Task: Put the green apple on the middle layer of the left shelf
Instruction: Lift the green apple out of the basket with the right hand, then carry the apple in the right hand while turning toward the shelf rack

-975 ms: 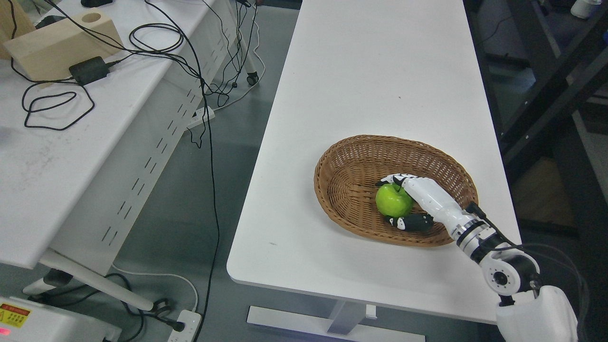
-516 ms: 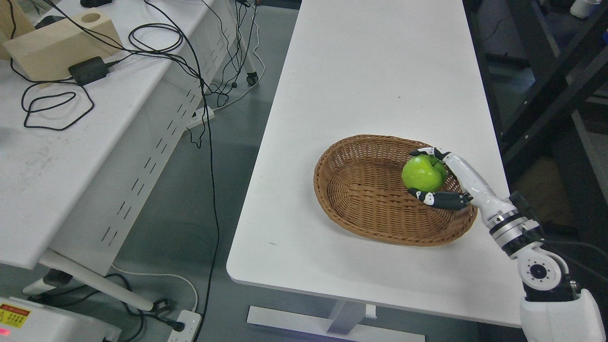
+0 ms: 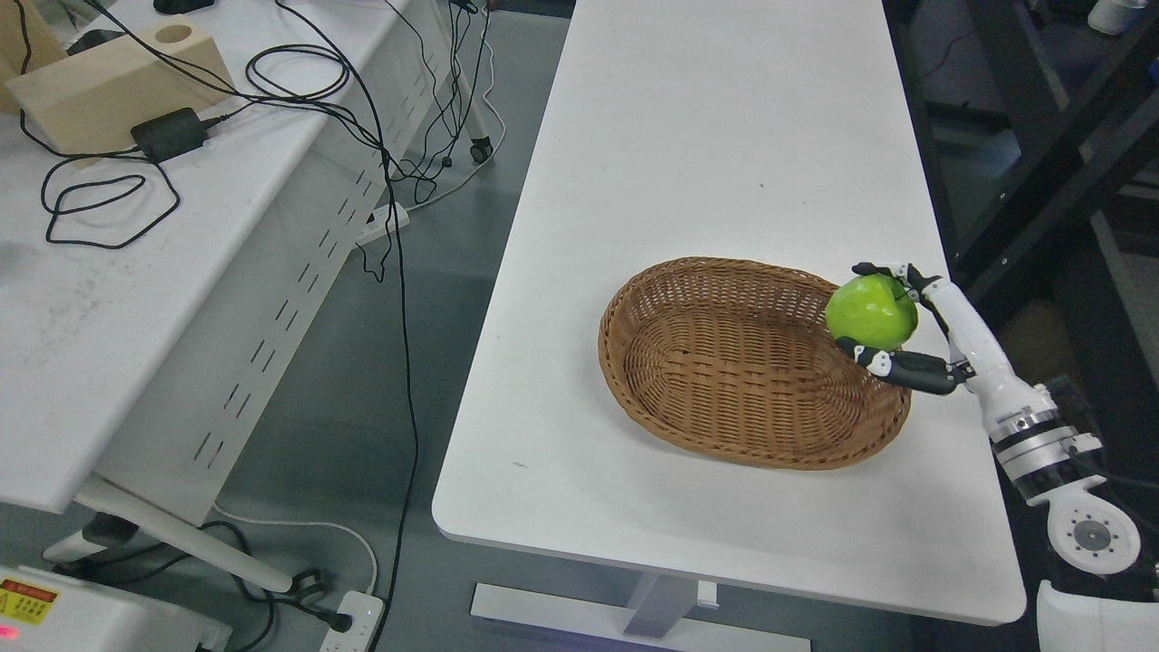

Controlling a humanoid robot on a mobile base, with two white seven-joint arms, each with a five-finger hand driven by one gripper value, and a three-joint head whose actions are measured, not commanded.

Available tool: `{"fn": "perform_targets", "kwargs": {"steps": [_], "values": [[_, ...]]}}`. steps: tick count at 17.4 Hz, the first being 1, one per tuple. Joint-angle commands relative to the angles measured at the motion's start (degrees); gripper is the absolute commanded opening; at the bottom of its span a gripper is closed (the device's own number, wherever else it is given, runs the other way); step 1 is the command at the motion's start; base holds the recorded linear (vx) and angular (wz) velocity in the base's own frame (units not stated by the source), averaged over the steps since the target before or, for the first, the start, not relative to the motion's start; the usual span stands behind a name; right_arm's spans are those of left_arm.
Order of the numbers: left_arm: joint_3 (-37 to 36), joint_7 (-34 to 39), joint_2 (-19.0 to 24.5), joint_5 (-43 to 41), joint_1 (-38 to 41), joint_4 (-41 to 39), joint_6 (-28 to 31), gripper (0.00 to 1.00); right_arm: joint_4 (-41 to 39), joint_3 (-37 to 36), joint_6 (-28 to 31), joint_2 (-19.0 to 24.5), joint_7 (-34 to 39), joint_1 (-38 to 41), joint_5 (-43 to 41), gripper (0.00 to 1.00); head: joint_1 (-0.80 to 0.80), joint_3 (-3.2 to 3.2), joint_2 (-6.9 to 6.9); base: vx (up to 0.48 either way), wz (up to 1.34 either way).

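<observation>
The right arm (image 3: 1041, 444) runs out of the lower right corner, its upper part cut off; the apple (image 3: 871, 311) hides the palm and part of the fingers (image 3: 896, 364); the counter (image 3: 724, 136) is cropped at the top edge; the wooden block (image 3: 100, 86) at upper left is partly cut off; the red label (image 3: 25, 602) at lower left is too small to read.

White tables (image 3: 724, 136) — grey floor (image 3: 426, 299).
</observation>
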Motion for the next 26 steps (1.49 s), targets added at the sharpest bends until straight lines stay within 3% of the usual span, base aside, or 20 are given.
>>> {"fn": "perform_targets", "kwargs": {"steps": [1, 4, 9, 14, 26], "values": [[0.00, -0.03, 1.00, -0.02, -1.23, 0.00, 0.01, 1.00, -3.92, -5.19, -0.53, 1.01, -0.66, 2.14, -1.34, 0.01, 0.00, 0.00, 0.00, 0.000, 0.00], [0.00, -0.03, 1.00, -0.02, -1.23, 0.00, 0.09, 1.00, -3.92, -5.45, -0.62, 2.85, -1.71, 2.84, -1.34, 0.00, 0.00, 0.00, 0.00, 0.000, 0.00], [0.00, -0.03, 1.00, 0.06, -1.23, 0.00, 0.01, 1.00, -3.92, -5.36, -2.64, 7.16, -11.27, 5.56, 0.23, 0.00, 0.00, 0.00, 0.00, 0.000, 0.00], [0.00, -0.03, 1.00, 0.06, -1.23, 0.00, 0.01, 1.00, -3.92, -5.27, -2.82, 11.82, -18.49, 8.46, 7.88, 0.00, 0.00, 0.00, 0.00, -0.041, 0.00], [0.00, -0.03, 1.00, 0.06, -1.23, 0.00, 0.01, 1.00, -3.92, -6.51, -6.07, 13.50, -19.56, 11.28, 7.97, 0.00, 0.00, 0.00, 0.00, -0.155, -0.05]]}}
